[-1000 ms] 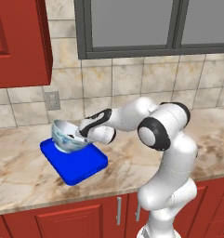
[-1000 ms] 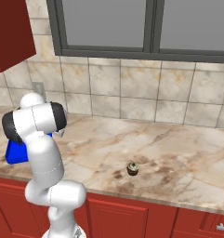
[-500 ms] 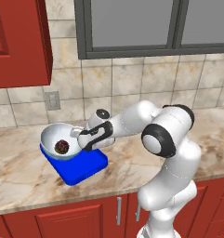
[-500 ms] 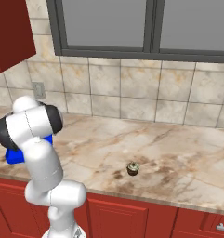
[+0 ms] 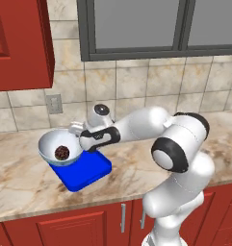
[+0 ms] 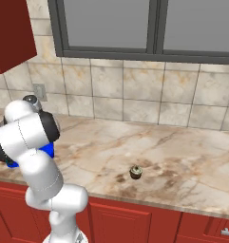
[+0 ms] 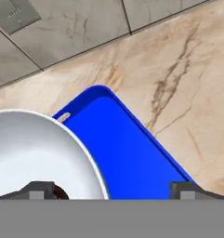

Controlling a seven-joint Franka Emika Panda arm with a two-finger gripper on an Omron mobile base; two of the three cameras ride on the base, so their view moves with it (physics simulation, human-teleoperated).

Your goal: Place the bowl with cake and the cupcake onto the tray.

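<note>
The white bowl (image 5: 54,145) rests on the left end of the blue tray (image 5: 88,172), overhanging its edge, and the dark cake (image 5: 62,153) lies inside it. My gripper (image 5: 82,141) hovers at the bowl's right rim. In the hand view the gripper (image 7: 109,190) is open wide: one fingertip (image 7: 36,190) is over the bowl (image 7: 34,153), the other over the tray (image 7: 132,153), and neither presses on the rim. The cupcake (image 6: 136,172) stands alone on the counter, far to the right of the tray (image 6: 49,151), which my arm mostly hides in the right base view.
A wall socket (image 5: 54,103) sits on the tiled backsplash behind the tray. A red upper cabinet (image 5: 21,43) hangs at the left. Marble counter (image 6: 182,161) stretches from the tray to the cupcake and beyond, and its front edge runs just ahead of the cupcake.
The gripper, shut on the tilted bowl's rim a second ago, has opened wide and let go. The bowl has come down upright onto the tray's left end.
</note>
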